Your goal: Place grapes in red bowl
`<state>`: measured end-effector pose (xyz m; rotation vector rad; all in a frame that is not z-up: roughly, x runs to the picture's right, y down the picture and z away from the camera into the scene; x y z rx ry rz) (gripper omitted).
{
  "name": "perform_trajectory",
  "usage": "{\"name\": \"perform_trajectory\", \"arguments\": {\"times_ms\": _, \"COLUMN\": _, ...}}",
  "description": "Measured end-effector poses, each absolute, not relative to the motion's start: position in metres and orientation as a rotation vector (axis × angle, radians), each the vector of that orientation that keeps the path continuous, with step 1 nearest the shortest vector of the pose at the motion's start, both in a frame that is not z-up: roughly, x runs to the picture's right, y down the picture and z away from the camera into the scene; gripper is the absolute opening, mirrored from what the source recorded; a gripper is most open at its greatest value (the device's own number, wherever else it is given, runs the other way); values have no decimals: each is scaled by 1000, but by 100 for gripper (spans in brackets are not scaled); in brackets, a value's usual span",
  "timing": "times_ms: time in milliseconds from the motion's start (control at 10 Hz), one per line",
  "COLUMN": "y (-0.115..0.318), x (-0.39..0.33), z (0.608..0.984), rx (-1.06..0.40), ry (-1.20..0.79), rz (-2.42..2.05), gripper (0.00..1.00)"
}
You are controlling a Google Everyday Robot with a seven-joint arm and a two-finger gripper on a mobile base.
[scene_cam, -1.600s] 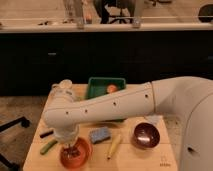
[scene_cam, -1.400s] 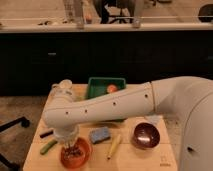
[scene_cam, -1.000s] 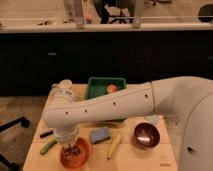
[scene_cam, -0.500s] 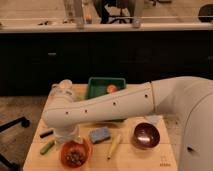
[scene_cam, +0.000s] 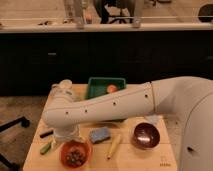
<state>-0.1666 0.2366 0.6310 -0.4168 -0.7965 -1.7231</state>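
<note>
Wooden table (scene_cam: pixel 35 155): grapes (scene_cam: pixel 75 156) inside red bowl (scene_cam: pixel 64 150); end effector (scene_cam: pixel 67 134) above, state unclear.

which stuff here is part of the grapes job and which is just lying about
Job: grapes, now inside the red bowl; the pincer, just above the bowl's rim.

Lying about: maroon bowl, blue sponge, green bin holding an orange fruit, yellowish stick, small green item.
</note>
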Motion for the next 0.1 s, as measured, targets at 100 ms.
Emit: {"name": "perform_trajectory", "arguments": {"times_ms": 100, "y": 237, "x": -167, "z": 631, "rx": -417, "ry": -796, "rz": -1723, "gripper": 80}}
